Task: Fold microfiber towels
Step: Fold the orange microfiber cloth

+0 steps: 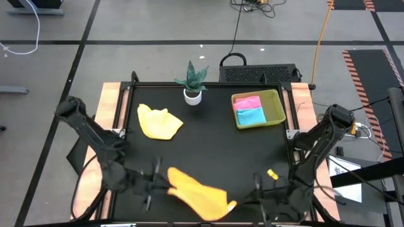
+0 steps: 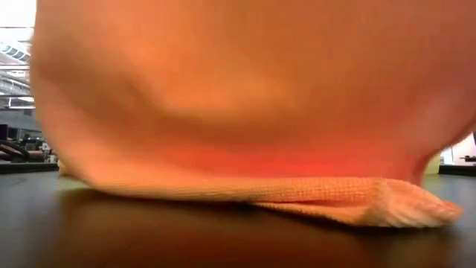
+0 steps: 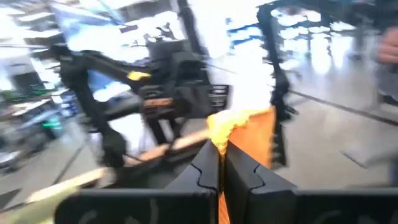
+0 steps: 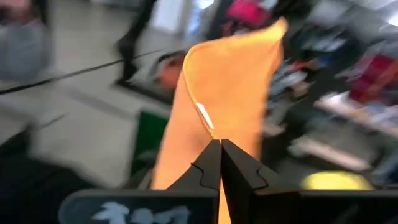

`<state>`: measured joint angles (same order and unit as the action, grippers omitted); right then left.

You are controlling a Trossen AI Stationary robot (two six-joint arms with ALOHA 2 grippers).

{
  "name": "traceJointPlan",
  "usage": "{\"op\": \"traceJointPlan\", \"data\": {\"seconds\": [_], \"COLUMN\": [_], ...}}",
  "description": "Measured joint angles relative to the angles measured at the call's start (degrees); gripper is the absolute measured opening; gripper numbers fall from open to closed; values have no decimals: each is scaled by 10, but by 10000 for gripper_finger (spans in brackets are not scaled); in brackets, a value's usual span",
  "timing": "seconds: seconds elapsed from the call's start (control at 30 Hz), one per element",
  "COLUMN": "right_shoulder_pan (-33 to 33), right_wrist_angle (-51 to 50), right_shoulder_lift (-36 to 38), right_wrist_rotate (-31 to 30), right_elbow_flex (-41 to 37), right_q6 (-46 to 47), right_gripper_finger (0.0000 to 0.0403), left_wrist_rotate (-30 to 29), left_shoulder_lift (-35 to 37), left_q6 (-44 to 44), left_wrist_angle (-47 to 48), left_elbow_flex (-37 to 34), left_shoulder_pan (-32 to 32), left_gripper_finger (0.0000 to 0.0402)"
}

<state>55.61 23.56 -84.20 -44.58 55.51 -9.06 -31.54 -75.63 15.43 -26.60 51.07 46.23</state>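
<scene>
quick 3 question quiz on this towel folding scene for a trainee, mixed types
1. True or false: both grippers are shut on the orange towel.
2. Which towels lie in the tray? A) pink and blue B) yellow and orange C) none
3. Fill in: the yellow towel lies loose beside the potted ____.

Key: 1 true: left gripper and right gripper each pinch an edge. 2 A: pink towel, blue towel. 3 plant.

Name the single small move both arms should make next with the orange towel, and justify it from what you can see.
Probably swing both corners out together and lay it flat on the table. The left gripper and right gripper are each shut on a corner of the orange towel, which still sags onto the table near its front edge. The yellow towel lies crumpled, waiting.
</scene>
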Motion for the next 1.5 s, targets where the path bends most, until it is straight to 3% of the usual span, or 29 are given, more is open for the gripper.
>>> {"op": "traceJointPlan", "data": {"seconds": [0.1, 0.27, 0.37, 0.5, 0.6, 0.7, 0.8, 0.87, 0.97, 1.03, 1.1, 1.17, 1.23, 1.4, 1.5], "right_shoulder_pan": [-3, -51, -106, -189, -229, -228, -183, -148, -106, -89, -83, -83, -80, -80, -80], "right_wrist_angle": [53, 44, 45, 59, 151, 222, 197, 143, 10, -76, -111, -85, -1, 224, 241], "right_shoulder_lift": [19, 56, 83, 118, 148, 171, 188, 190, 181, 169, 157, 133, 88, -22, -56], "right_wrist_rotate": [-81, -212, -247, -249, -247, -226, -233, -261, -259, -198, -77, 60, 144, 218, 267], "right_elbow_flex": [0, -5, -18, -25, -25, -24, -24, -24, -34, -58, -98, -149, -204, -256, -240], "right_q6": [-71, -152, -203, -316, -435, -522, -539, -491, -325, -162, 5, 149, 237, 331, 366], "right_gripper_finger": [0, 0, 0, 0, 0, 0, 0, 0, 0, 0, 0, 0, 0, 0, 0], "left_wrist_rotate": [-67, -213, -230, -176, -93, -13, 43, 89, 179, 245, 293, 300, 292, 285, 285], "left_shoulder_lift": [44, 95, 113, 131, 152, 182, 212, 227, 223, 203, 168, 115, 49, -114, -170], "left_q6": [7, 22, 39, 125, 245, 322, 286, 225, 108, 27, -46, -111, -154, -218, -246], "left_wrist_angle": [37, 133, 153, 93, 13, -17, 31, 110, 241, 295, 297, 229, 106, -197, -247], "left_elbow_flex": [0, 0, 0, 0, 0, 0, 0, 0, -6, -32, -85, -157, -225, -307, -297], "left_shoulder_pan": [-8, -64, -128, -228, -280, -304, -309, -308, -308, -304, -286, -257, -225, -160, -132], "left_gripper_finger": [5, 6, 4, 4, 3, 6, 3, 4, 5, 3, 3, 4, 4, 4, 4]}}
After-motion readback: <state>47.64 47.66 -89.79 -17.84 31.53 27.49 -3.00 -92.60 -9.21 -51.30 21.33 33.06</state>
